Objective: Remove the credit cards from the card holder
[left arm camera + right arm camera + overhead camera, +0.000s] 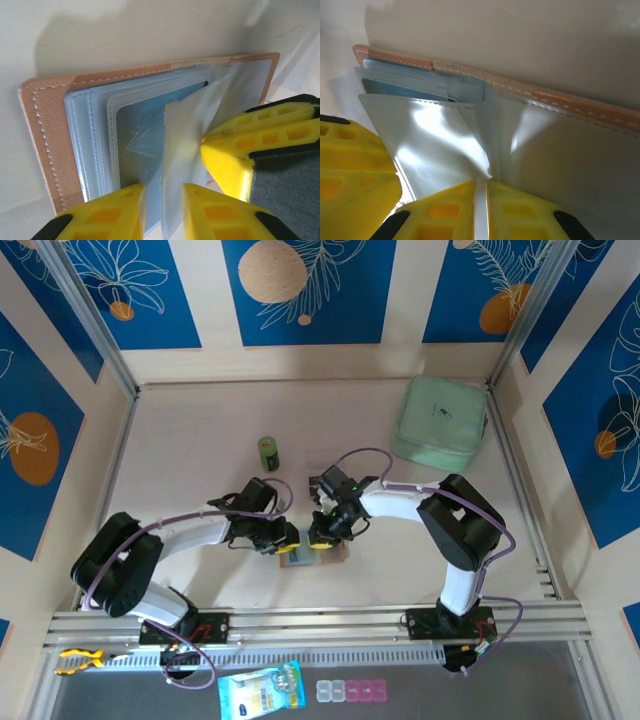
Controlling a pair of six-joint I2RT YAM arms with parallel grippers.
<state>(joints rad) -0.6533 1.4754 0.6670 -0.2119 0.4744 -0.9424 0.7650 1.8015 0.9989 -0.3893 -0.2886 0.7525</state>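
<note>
The card holder lies open on the table between both grippers, its tan leather edge round clear plastic pockets. A blue-grey credit card sits inside one pocket, and its edge shows under the sleeves. My left gripper is a little open, and a clear sleeve page stands loose in the gap. My right gripper is shut on a clear sleeve, which it pulls up into a fold. The two grippers almost touch over the holder. The right fingers crowd the left wrist view.
A small green can stands behind the left gripper. The mint-green case lies at the back right. A small dark flat thing lies behind the right gripper. A blue packet and a pill box lie in front of the rail.
</note>
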